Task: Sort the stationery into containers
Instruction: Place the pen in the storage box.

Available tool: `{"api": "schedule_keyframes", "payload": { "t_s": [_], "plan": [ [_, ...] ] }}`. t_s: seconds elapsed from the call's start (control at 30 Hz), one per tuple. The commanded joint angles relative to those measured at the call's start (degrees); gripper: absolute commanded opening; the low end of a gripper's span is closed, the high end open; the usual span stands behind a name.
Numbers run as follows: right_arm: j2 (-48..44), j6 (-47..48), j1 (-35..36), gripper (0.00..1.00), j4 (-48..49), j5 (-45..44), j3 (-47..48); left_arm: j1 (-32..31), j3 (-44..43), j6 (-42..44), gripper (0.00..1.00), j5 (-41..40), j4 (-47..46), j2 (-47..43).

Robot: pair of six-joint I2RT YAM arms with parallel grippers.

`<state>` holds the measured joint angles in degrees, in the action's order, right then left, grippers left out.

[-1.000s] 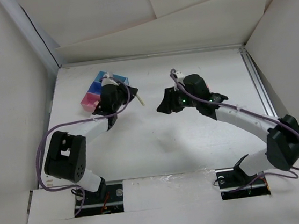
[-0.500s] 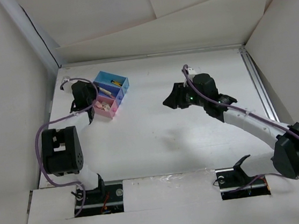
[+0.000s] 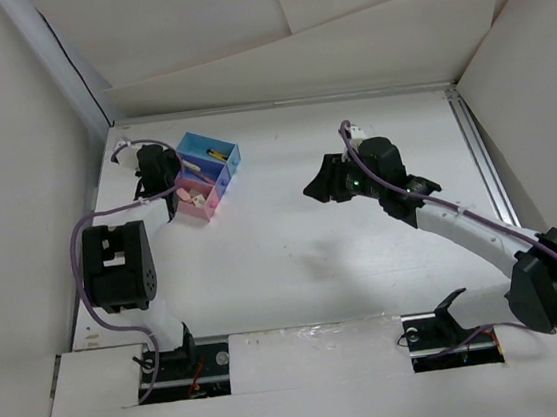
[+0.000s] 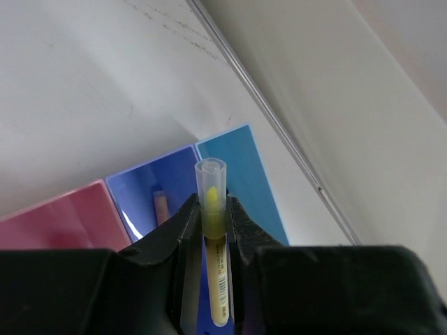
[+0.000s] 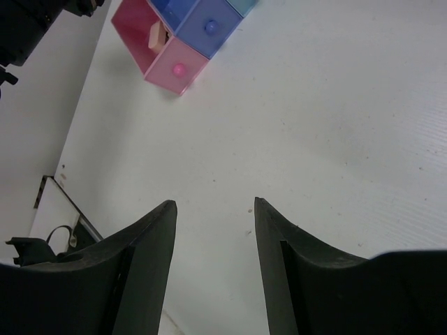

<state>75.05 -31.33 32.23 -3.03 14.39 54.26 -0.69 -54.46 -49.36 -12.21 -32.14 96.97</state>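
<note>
1. Tabletop point(image 5: 314, 139): white, matte, faint fine ribbing; plain white panels stand round it.
2. Containers are three small rect. plastic bins, glossy, joined in a row: pink bin point(image 5: 183, 59), blue-violet bin point(image 5: 209, 35), light-blue bin point(image 4: 241, 174). They sit at the far-left of the tabletop. Pink & blue-violet each have a small round knob point(image 5: 179, 69) on the end wall.
3. Contents: a beige block point(image 5: 157, 35) in the pink bin, leaning on its wall. A slim orange-tan piece point(image 4: 160, 206) lies in the blue-violet bin. Top view shows a small yellow piece point(image 3: 214, 153) in the light-blue bin.
4. Left pincer point(image 4: 211, 209): black, jaws nearly together, clamped on a pen point(image 4: 211, 178). The pen is slim, w/ a see-through cap, round open end, yellow tip inside, and a yellowish barrel w/ a printed label. It sticks out fwd past the fingertips.
5. In the left wrist view the pen's cap lines up w/ the seam between the blue-violet & light-blue bins; its height above them I can't tell. In the top view this pincer is just beside the bins' left side.
6. Right pincer point(image 5: 214, 206): black curved fingers spread wide, nothing between them, touching nothing. It hangs over bare tabletop mid-right, well apart from the bins.
</note>
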Motion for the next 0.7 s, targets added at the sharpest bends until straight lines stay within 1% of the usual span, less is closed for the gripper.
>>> {"api": "schedule_keyframes", "payload": {
  "t_s": [0.0, 0.1, 0.17, 0.23, 0.33, 0.37, 0.5, 0.53, 0.57, 0.6, 0.67],
  "plan": [
    [-1.0, 0.1, 0.4, 0.54, 2.1, -0.8, -0.1, -1.2, -2.2, 1.5, 0.0, -1.9, -2.7, 0.8],
    [-1.0, 0.1, 0.4, 0.54, 2.1, -0.8, -0.1, -2.5, -2.2, 2.2, 0.0, -3.2, -2.7, 1.3],
    [-1.0, 0.1, 0.4, 0.54, 2.1, -1.4, -0.1, -2.5, -2.2, 2.2, 0.03, -2.6, -3.2, 1.9],
    [-1.0, 0.1, 0.4, 0.54, 2.1, -1.9, -0.1, -2.5, -2.2, 1.6, 0.16, -2.6, -3.2, 2.4],
    [-1.0, 0.1, -0.2, 0.54, 2.1, -2.4, -0.1, -2.5, -1.7, 1.6, 0.28, -2.6, -3.2, 2.4],
    [-1.0, -0.4, -0.2, 0.54, 2.1, -2.4, -0.1, -2.5, -1.2, 1.6, 0.34, -2.6, -3.2, 2.4],
    [-1.0, -1.1, -1.3, 0.54, 2.1, -4.8, -1.2, -2.5, -1.2, 1.6, 0.46, -2.6, -2.6, 0.0],
    [-1.0, -1.6, -1.9, 0.54, 2.1, -7.2, -1.2, -2.5, -0.6, 1.6, 0.47, -2.6, -2.6, -1.4],
    [-1.0, -1.6, -2.9, 0.54, 2.1, -7.8, -1.7, -2.5, -0.6, 1.6, 0.48, -2.6, -2.6, -2.0],
    [-1.6, -2.3, -3.6, 0.52, 2.1, -7.8, -1.7, -2.5, -0.6, 1.6, 0.48, -2.6, -2.6, -2.7],
    [-1.6, -3.3, -5.8, 0.46, 1.2, -11.4, -2.2, -2.5, 0.0, 1.0, 0.48, -2.0, -2.6, -5.1]
  ]
}}
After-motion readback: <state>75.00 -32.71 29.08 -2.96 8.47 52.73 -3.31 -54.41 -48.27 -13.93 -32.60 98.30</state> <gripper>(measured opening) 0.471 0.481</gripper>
